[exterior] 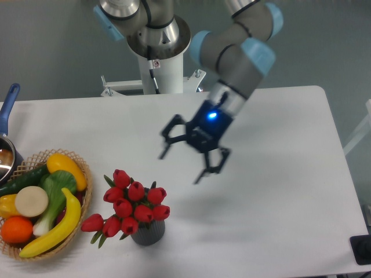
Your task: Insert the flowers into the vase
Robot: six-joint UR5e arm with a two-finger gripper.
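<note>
The flowers [132, 204], a bunch of red tulip buds with green leaves, stand in the vase [148, 233], a small dark grey ribbed cylinder near the table's front edge. The buds spread over its rim and lean out to the left. My gripper [181, 165] hangs in the air above and to the right of the bouquet, clear of it. Its two black fingers are spread wide and hold nothing. A blue light glows on the wrist.
A woven wicker basket [81, 168] with toy fruit and vegetables, among them a banana [55, 227] and an orange [16, 229], sits at the front left. A pot with a blue handle [8, 113] is at the left edge. The robot base [157, 63] stands behind the white table [278, 191].
</note>
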